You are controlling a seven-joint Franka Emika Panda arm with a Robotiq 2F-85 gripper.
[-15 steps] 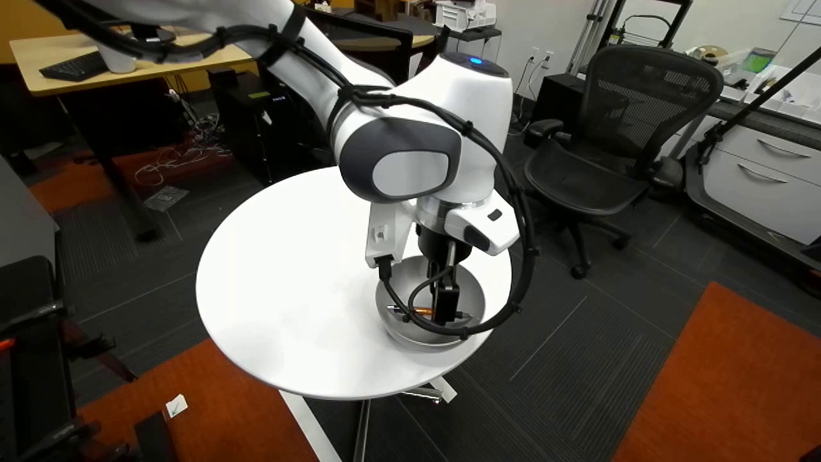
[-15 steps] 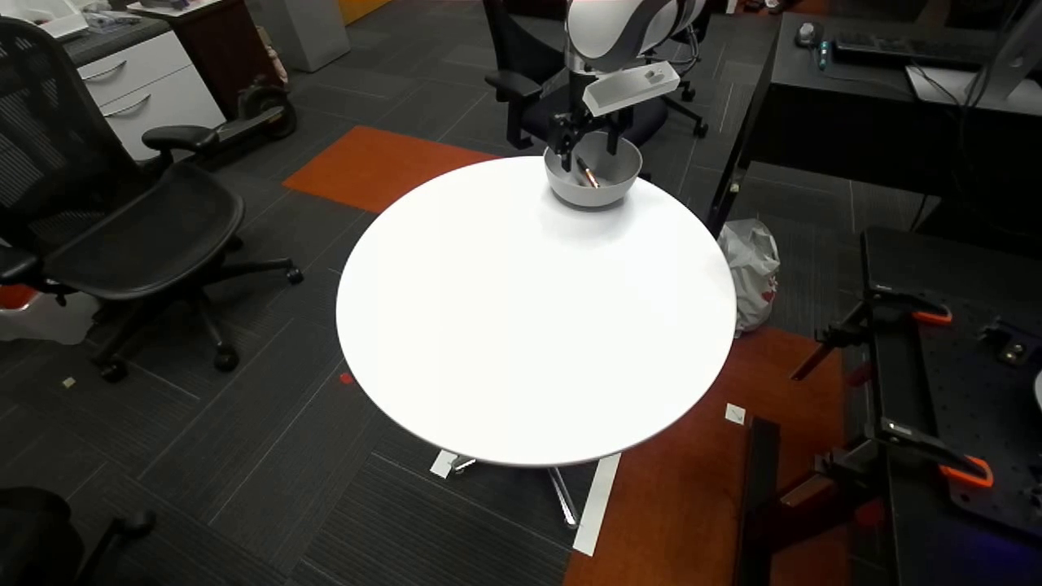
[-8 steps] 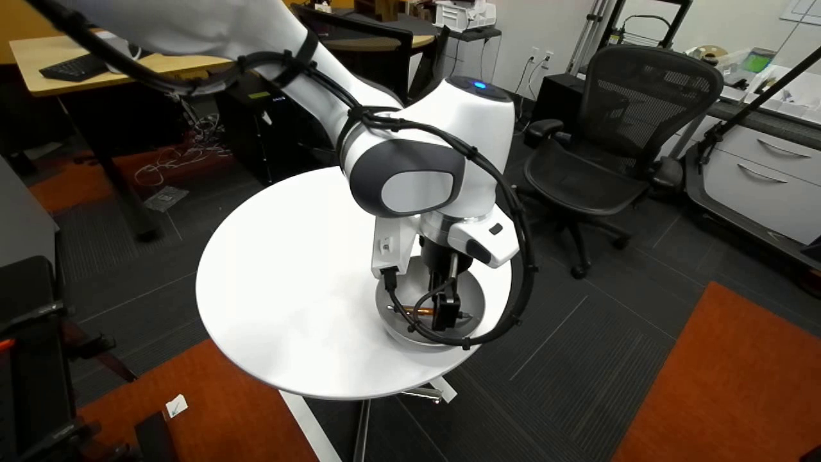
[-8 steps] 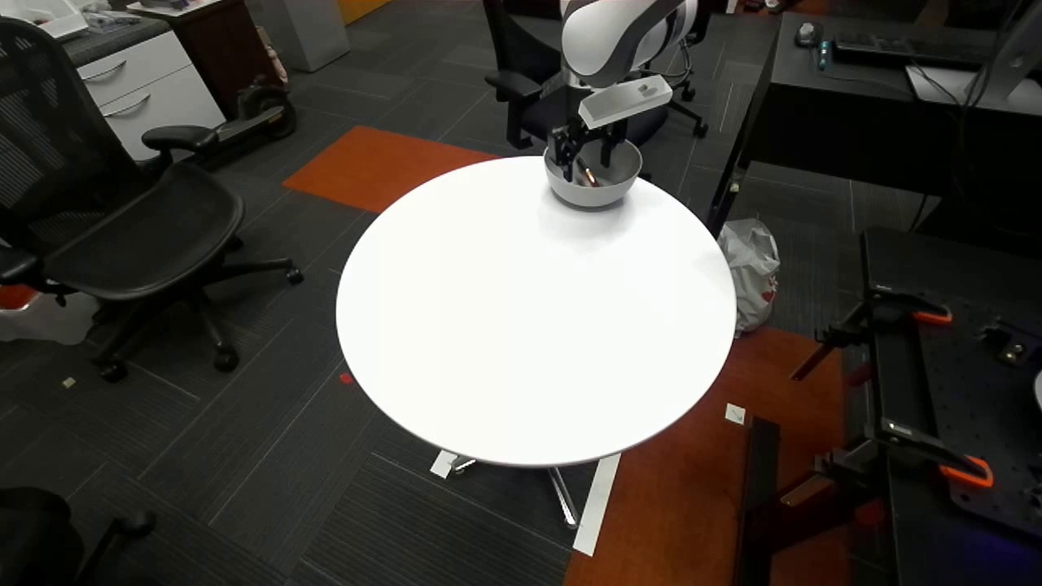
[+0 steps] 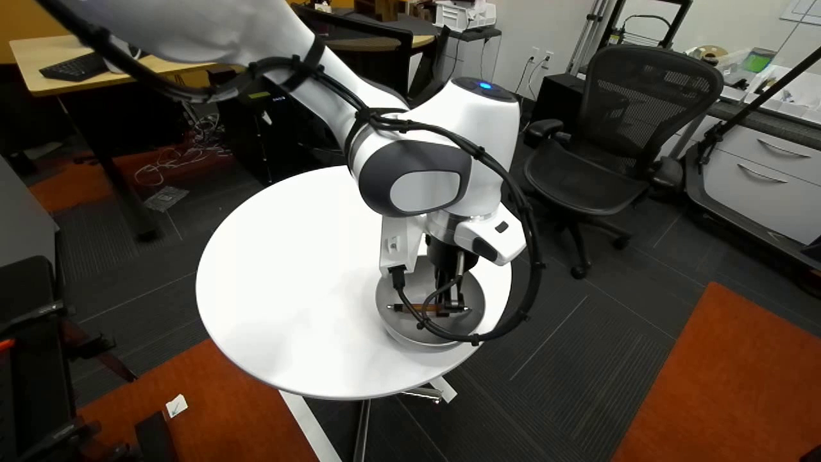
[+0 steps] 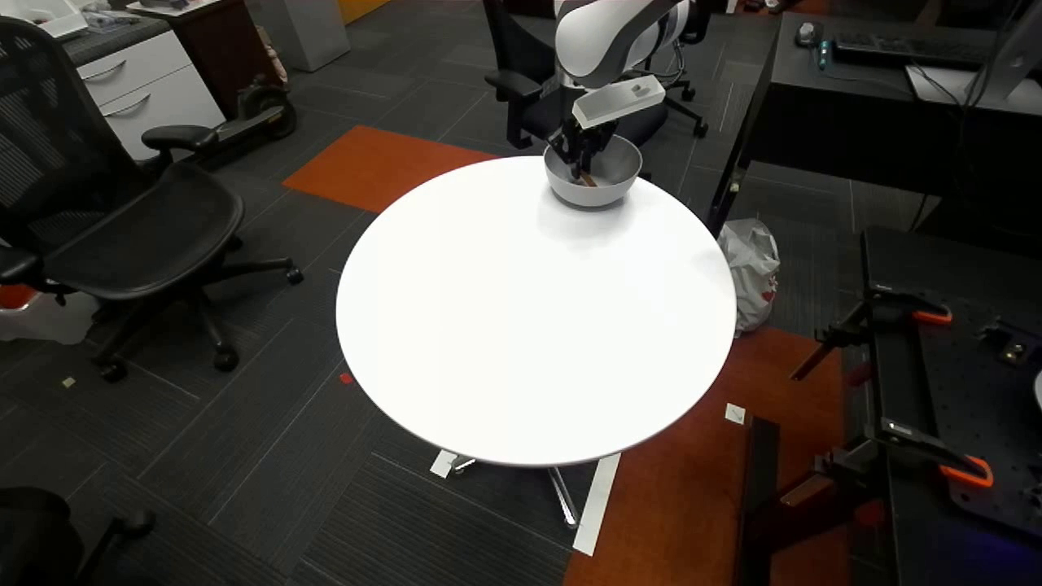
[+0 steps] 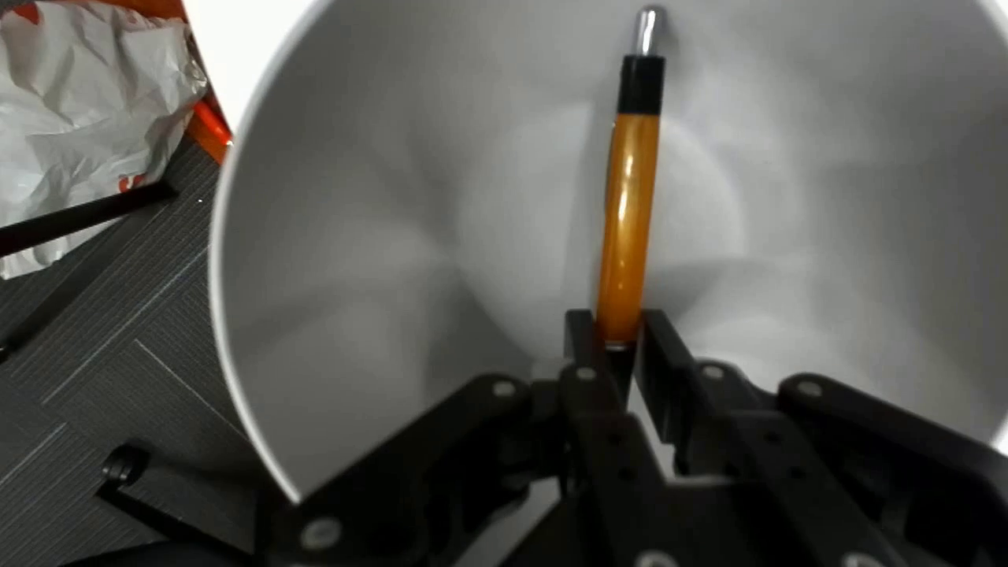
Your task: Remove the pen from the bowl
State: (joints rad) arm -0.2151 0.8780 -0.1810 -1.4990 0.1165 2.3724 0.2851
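Observation:
An orange pen [image 7: 628, 213] with a black band and a silver tip lies inside the grey-white bowl [image 7: 339, 213]. My gripper [image 7: 618, 331] reaches down into the bowl, its two black fingers close against either side of the pen near the pen's dark end. The jaws are shut on it, and part of that dark end is hidden between them. Both exterior views show the gripper [image 5: 451, 307] low within the bowl [image 6: 590, 195], with the pen [image 5: 415, 308] sticking out sideways from the fingers. In an exterior view only a bit of the pen [image 6: 588, 180] shows.
The bowl stands near the rim of a round white table [image 6: 529, 325]. Thick black cables [image 5: 537, 282] loop from the arm down past the bowl. A mesh office chair [image 5: 596, 154] stands beside the table, and a white plastic bag [image 6: 749, 273] lies on the floor.
My gripper was wide open around the pen and has closed on it. The arm came down deeper into the bowl, then shifted slightly sideways. The bowl has stayed in place.

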